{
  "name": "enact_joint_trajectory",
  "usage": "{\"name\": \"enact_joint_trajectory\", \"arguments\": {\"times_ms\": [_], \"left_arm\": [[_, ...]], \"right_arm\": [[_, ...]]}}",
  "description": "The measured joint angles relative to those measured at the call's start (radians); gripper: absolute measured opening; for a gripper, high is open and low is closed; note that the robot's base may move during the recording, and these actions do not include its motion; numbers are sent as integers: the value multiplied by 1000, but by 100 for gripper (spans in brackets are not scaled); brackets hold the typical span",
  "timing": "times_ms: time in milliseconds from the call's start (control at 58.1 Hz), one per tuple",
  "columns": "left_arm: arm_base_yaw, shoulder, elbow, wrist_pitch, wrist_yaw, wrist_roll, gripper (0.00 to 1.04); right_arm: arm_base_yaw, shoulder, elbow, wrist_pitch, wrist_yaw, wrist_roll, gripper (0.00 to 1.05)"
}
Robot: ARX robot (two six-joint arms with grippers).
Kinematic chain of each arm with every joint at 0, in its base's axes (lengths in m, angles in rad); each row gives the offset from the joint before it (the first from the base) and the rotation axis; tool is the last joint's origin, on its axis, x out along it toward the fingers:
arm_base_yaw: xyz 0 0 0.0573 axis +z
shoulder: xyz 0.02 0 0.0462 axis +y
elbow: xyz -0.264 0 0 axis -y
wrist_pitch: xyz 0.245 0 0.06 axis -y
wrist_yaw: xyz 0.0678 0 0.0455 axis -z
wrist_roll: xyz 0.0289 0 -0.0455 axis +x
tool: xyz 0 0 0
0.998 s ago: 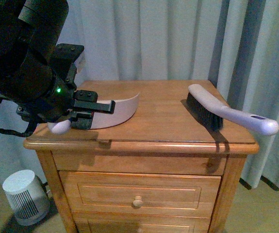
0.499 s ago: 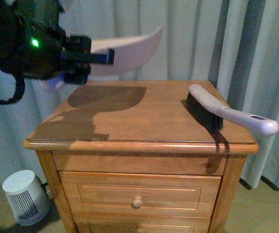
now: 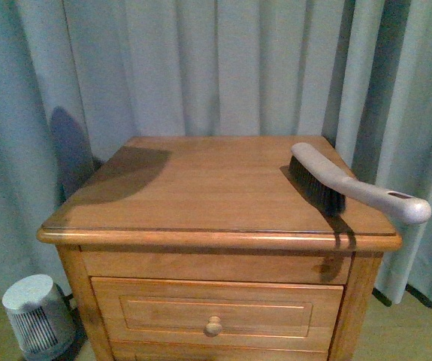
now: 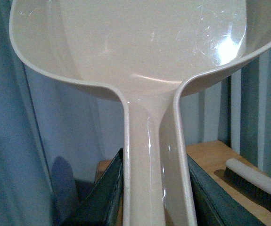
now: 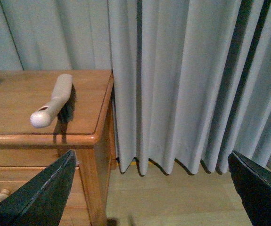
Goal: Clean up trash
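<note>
The trash wad is out of view in every frame. My left gripper point(image 4: 154, 197) is shut on the handle of a cream plastic dustpan point(image 4: 140, 52), held up in the air; the pan's inside looks empty. Neither arm shows in the front view. My right gripper point(image 5: 151, 188) is open and empty, off the nightstand's right side over the floor. A hand brush point(image 3: 339, 180) with dark bristles and a cream handle lies on the right of the wooden nightstand point(image 3: 200, 195), its handle overhanging the edge. It also shows in the right wrist view point(image 5: 55, 101) and the left wrist view point(image 4: 255, 181).
Grey curtains point(image 3: 223, 68) hang close behind and beside the nightstand. A small white round appliance point(image 3: 35, 316) stands on the floor at the lower left. The nightstand has a drawer with a knob point(image 3: 213, 326). Bare floor point(image 5: 173, 197) lies to its right.
My left arm has lifted the dustpan off the nightstand's left side, up and out of the front view. The brush has not moved.
</note>
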Motion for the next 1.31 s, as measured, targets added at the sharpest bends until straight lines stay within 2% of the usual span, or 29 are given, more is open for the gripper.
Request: {"name": "enact_joint_trajectory", "arguments": {"times_ms": [207,361,482,533,568,620,688,757,860,964,1084,1308], "left_arm": [[56,-349,-154,-139,58,-39,29],[163,-600,-224,-312,101,-124,29],[237,-690,-260,-342,128,-183,29],[251,-695,-266,-344,127,-200,29],[253,-695,-270,-347,127,-208,29],[254,-695,-272,-348,130,-215,29],[254,-696,-272,-348,142,-218,29],[254,-696,-272,-347,136,-222,29],[254,-696,-272,-347,138,-222,29],[254,-696,-272,-348,138,-223,29],[254,-696,-272,-347,138,-223,29],[255,-696,-272,-347,138,-225,29]], "right_arm": [[0,0,0,0,0,0,97],[0,0,0,0,0,0,97],[0,0,0,0,0,0,97],[21,21,10,-36,68,-29,97],[64,76,29,-49,152,-60,97],[107,179,59,-10,190,-79,97],[170,413,172,101,190,-83,97],[221,620,325,123,180,-68,97],[287,837,517,43,159,-10,97],[360,1103,793,-106,153,94,97],[376,1352,1032,-273,151,193,97],[375,1580,1143,-319,109,223,97]]}}
